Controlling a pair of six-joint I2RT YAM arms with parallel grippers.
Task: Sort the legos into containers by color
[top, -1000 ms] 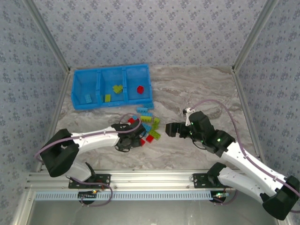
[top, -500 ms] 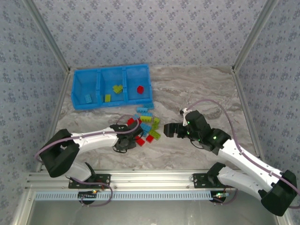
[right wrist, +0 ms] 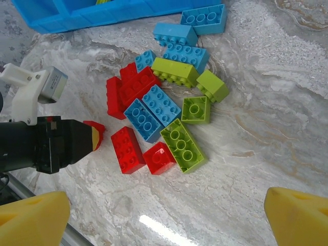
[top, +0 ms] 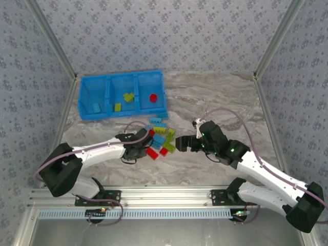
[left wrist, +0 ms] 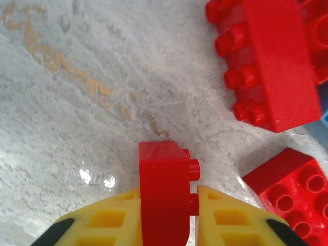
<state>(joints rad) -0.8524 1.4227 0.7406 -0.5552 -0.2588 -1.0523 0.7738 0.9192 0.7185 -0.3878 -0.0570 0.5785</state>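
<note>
Left wrist view: left gripper (left wrist: 167, 201) clamps a small red lego (left wrist: 163, 169); right gripper (right wrist: 164, 215) gapes wide.

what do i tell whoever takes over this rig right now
left gripper: shut on a red brick, at the left side of the pile.
right gripper: open, empty, hovering right of the pile.
tray: blue brick in the left bin, green bricks in the middle, red one in the right.
left to do: bin the held brick with the red one, then sort the mixed pile on the table.
</note>
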